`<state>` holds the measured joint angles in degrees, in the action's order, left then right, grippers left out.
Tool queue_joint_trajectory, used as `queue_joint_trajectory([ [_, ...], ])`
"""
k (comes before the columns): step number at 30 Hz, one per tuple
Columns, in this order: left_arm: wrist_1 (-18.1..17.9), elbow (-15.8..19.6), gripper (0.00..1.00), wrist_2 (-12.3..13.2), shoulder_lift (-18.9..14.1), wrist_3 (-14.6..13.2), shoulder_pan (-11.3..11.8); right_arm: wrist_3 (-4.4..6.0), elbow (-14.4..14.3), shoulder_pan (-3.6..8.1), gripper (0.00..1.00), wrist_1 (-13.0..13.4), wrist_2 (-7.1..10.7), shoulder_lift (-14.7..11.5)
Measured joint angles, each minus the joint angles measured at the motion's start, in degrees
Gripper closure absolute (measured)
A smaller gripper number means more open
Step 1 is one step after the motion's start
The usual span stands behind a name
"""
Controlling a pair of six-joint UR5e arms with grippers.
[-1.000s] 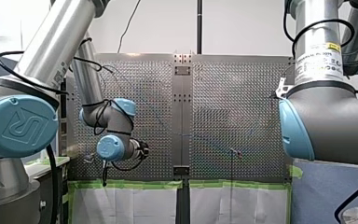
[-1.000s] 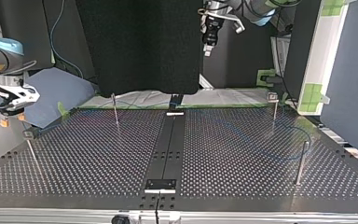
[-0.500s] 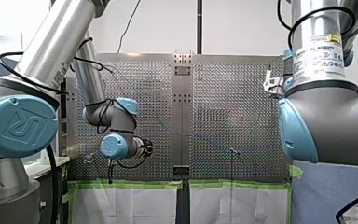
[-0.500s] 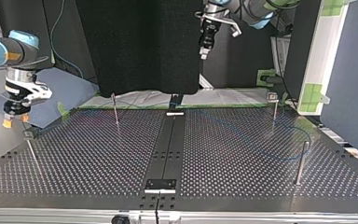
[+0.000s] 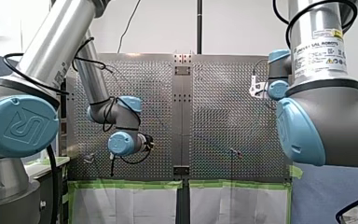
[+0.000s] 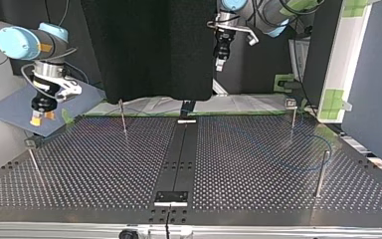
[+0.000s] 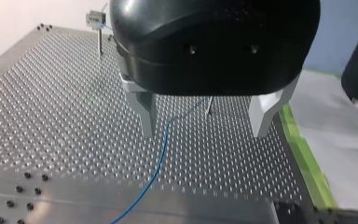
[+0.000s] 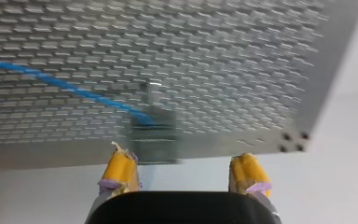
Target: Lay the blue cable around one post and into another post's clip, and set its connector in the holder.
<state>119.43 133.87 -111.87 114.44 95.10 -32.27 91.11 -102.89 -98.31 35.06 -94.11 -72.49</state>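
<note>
- The blue cable [image 7: 160, 156] is lying loose on the perforated table [image 7: 51, 116], passing beneath my left gripper [image 7: 205, 114] toward a thin post [image 7: 209, 106]; nothing is holding it.
- In the right wrist view another stretch is reaching a clip-topped post [image 8: 154, 126] just ahead of my right gripper [image 8: 184, 175]; blur is hiding whether it is seated there.
- Both grippers are hanging spread and empty above the table; my right one is showing yellow pads [image 8: 121, 170].
- The cable is thin and lying flat; fingers coming down slightly off its line are likely closing on nothing, or pinning it against the holes.
- Pulling one stretch is risking dragging the far end off its clip; the slack is looking limited.
- The slender posts are standing close to the cable; a wide-open gripper descending beside one is risking bending it.
</note>
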Motion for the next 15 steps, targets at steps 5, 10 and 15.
queue_joint_trajectory([
  [5, 0.3, 0.0, 0.0, -1.4, 0.0, -0.7, 0.3, -0.42, -2.5, -2.51, 0.0, 0.4, -2.5, 2.4],
  [10, 0.4, 0.0, 0.0, -1.5, 0.0, -0.8, 0.4, -0.77, -5.4, -5.41, 0.0, 2.5, -5.41, 5.3],
  [15, 0.5, 0.0, 0.0, -1.6, 0.0, -0.9, 0.5, -0.63, -7.3, -7.96, 0.0, 3.5, -7.95, 7.5],
])
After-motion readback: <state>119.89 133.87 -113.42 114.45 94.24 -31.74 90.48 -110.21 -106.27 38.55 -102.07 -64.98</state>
